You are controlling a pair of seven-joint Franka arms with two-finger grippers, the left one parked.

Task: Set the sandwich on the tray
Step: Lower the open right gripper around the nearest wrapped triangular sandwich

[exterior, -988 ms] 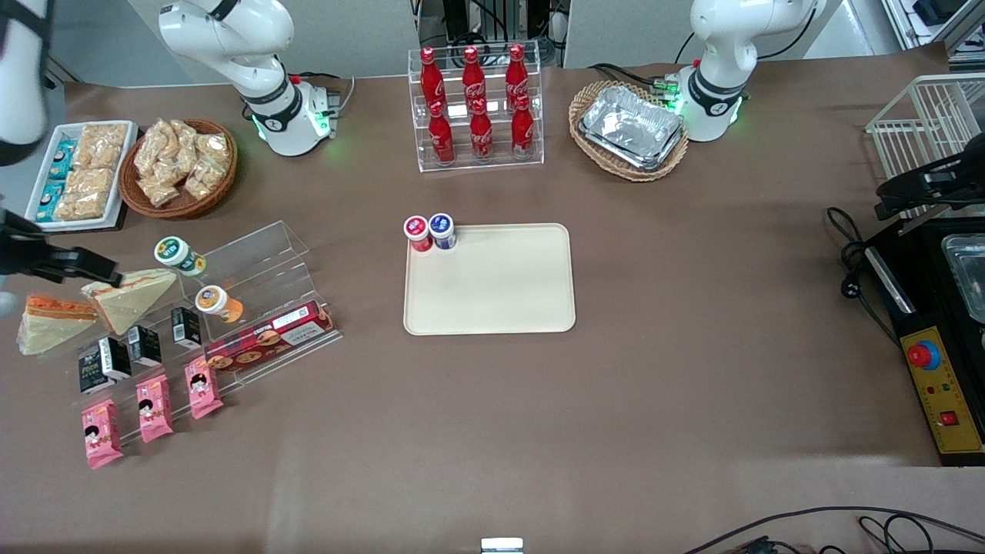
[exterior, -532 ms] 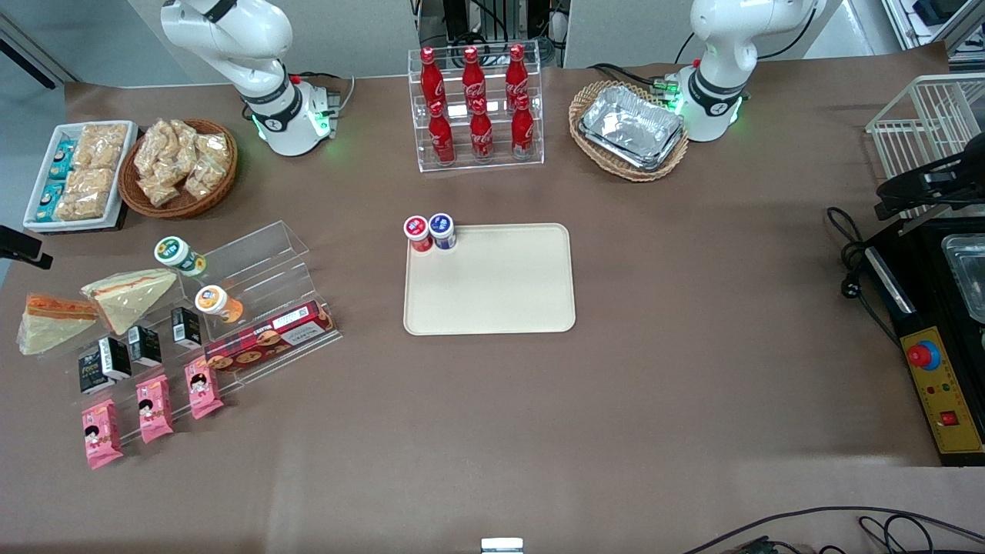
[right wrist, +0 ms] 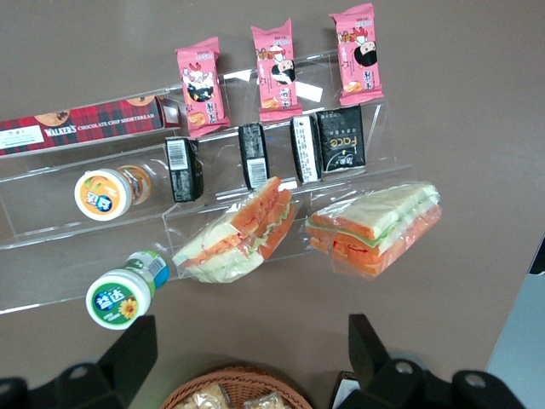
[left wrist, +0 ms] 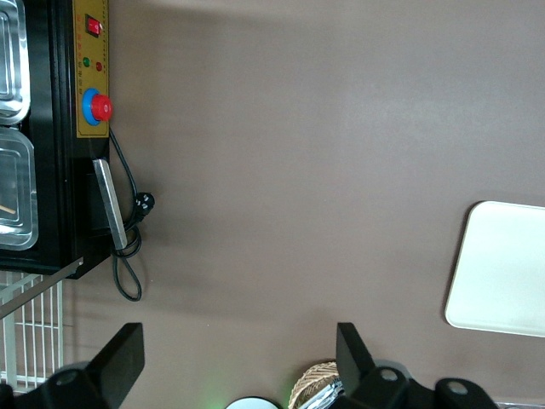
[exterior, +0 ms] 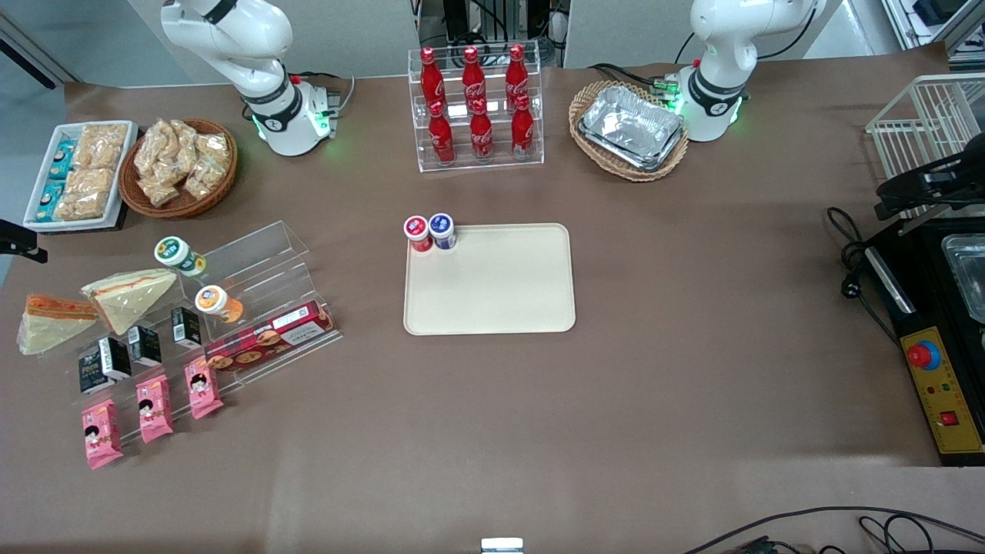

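Hovering high over the sandwich shelf, hand [right wrist: 247, 358] released, holding nothing. Sandwich [right wrist: 375, 228] lies untouched on the shelf [exterior: 692, 308] at the working arm's end, well apart from tray [exterior: 492, 300]. Grasp, carry and placement all remain.

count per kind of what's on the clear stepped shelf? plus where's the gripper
sandwiches: 2
pink snack packs: 3
black cartons: 4
round tubs: 2
cookie box: 1
total: 12
gripper hovers above the shelf, jaws open, holding nothing.
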